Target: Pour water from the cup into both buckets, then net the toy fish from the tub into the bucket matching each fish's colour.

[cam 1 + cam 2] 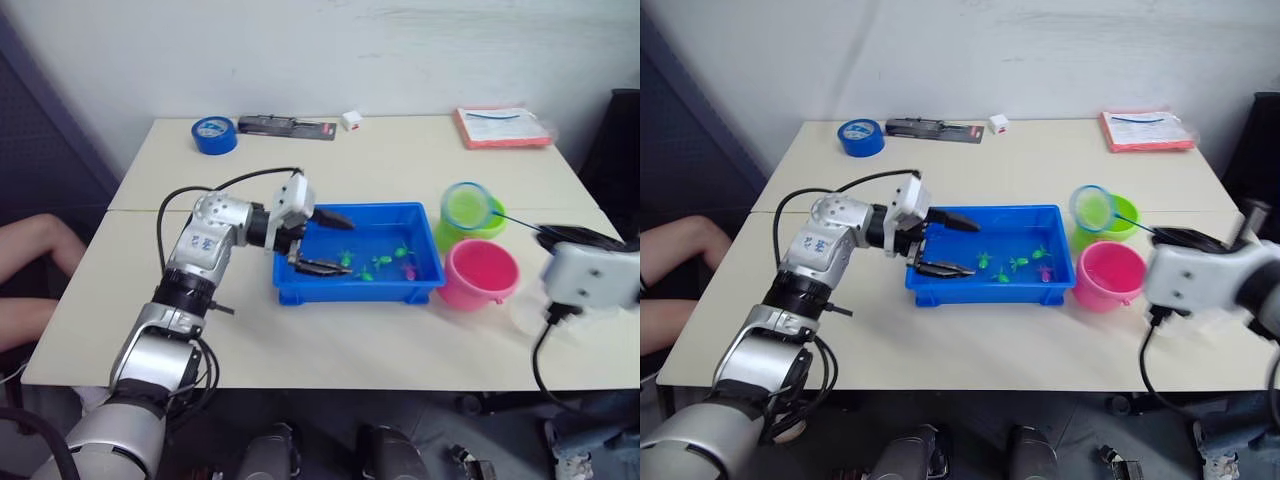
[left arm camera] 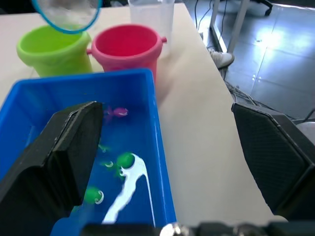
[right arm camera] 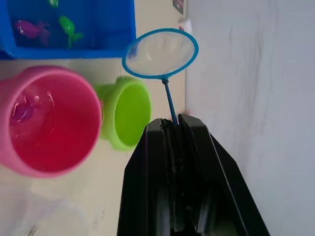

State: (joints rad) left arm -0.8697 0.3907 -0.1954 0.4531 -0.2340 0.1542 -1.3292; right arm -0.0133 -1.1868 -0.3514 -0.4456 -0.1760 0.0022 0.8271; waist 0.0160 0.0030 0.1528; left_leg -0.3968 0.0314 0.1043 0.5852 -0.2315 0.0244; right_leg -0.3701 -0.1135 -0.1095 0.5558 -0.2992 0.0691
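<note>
The blue tub sits mid-table with several tiny green fish and a pink fish in water. My left gripper is open and hovers well above the tub's left part. My right gripper is shut on the net's thin stick. The blue-rimmed net hoop hangs over the lime green bucket. The pink bucket stands beside it, holding water and a small pink shape. The clear cup stands just right of the pink bucket.
At the table's far side lie a blue tape roll, a black tool, a small white box and a red clipboard with paper. A person's leg shows left of the table.
</note>
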